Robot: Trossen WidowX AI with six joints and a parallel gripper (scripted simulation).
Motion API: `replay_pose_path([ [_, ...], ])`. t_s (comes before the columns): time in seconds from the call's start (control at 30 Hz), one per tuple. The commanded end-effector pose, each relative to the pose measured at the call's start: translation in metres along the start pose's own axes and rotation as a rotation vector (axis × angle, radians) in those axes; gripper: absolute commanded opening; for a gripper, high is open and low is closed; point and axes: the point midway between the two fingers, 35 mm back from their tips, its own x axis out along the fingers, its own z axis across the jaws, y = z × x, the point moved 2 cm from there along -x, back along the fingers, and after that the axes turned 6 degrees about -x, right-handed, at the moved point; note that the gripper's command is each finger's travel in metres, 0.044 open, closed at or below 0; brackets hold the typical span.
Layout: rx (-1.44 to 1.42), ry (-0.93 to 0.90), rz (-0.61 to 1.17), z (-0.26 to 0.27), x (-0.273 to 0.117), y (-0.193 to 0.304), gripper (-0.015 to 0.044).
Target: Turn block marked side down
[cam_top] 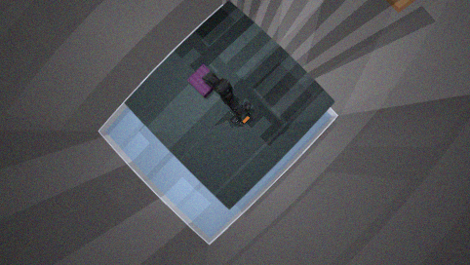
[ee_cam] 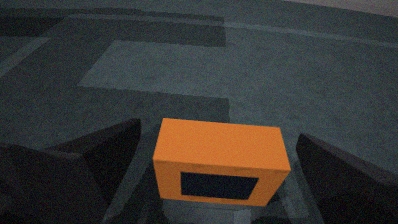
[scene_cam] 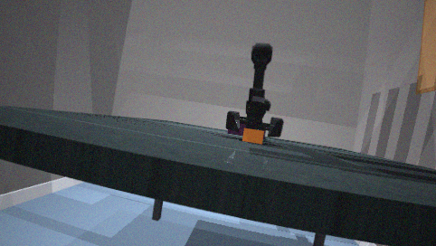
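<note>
The orange block (cam_top: 246, 119) (scene_cam: 253, 136) (ee_cam: 221, 145) appears to rest on the dark table (cam_top: 210, 161) (scene_cam: 113, 133). Its dark rectangular mark (ee_cam: 219, 185) is on the side turned towards the wrist camera, so the marked side faces sideways. A plain orange side faces the exterior view, and the upper side is plain too. My gripper (scene_cam: 254, 125) (ee_cam: 219, 133) is open, with one finger on each side of the block and a visible gap at both sides in the wrist view. The block's underside is hidden.
A purple square (cam_top: 198, 79) (scene_cam: 234, 131) lies at the arm's base. The arm (cam_top: 224, 89) (scene_cam: 259, 77) reaches from there to the block. Shadow bands cross the table top. An orange object (cam_top: 401, 4) (scene_cam: 427, 50) is well beyond the table.
</note>
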Motion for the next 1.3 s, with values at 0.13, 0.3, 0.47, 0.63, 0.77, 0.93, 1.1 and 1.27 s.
replay_pose_path([
  [0.13, -0.006, -0.005, -0.003, 0.001, 0.000, 0.000, 0.0440],
  [0.3, -0.006, -0.005, -0.003, 0.001, 0.000, 0.000, 0.0440],
  [0.47, -0.006, -0.005, -0.003, 0.001, 0.000, 0.000, 0.0440],
  [0.63, -0.004, -0.011, 0.051, 0.000, 0.006, -0.003, 0.0440],
  [0.77, -0.001, -0.026, 0.196, -0.001, 0.014, -0.017, 0.0440],
  [0.93, -0.002, -0.044, 0.379, -0.004, 0.003, -0.041, 0.0440],
  [1.1, -0.005, -0.053, 0.477, -0.006, -0.017, -0.065, 0.0440],
  [1.27, -0.006, -0.061, 0.551, -0.007, -0.032, -0.069, 0.0440],
])
